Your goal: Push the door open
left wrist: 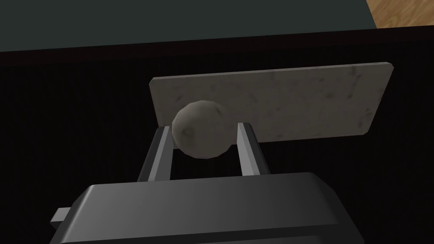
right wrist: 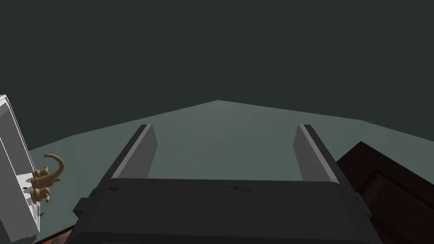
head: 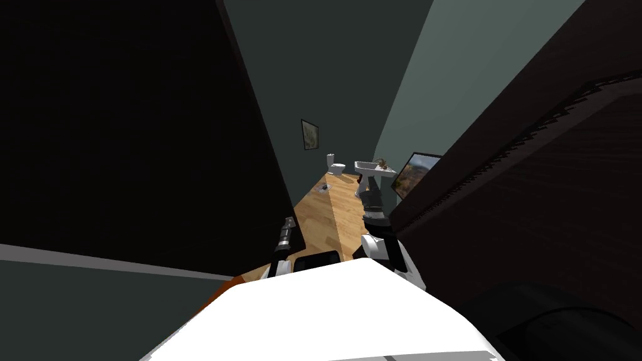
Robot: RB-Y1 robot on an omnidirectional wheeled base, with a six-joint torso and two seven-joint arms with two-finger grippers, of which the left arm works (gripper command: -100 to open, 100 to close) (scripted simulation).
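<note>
Our left gripper (left wrist: 204, 127) at the dark door (left wrist: 84, 148), its fingers (left wrist: 163, 152) clamped on the round grey knob (left wrist: 199, 135), a pale plate (left wrist: 296, 101) just beyond them, our right gripper (right wrist: 224, 127) with fingers (right wrist: 137, 152) wide apart, a white sink (right wrist: 12, 169) out past one finger.

door (left wrist: 76, 127) near-black | knob (left wrist: 201, 129) mottled grey | plate (left wrist: 305, 101) speckled pale grey
</note>
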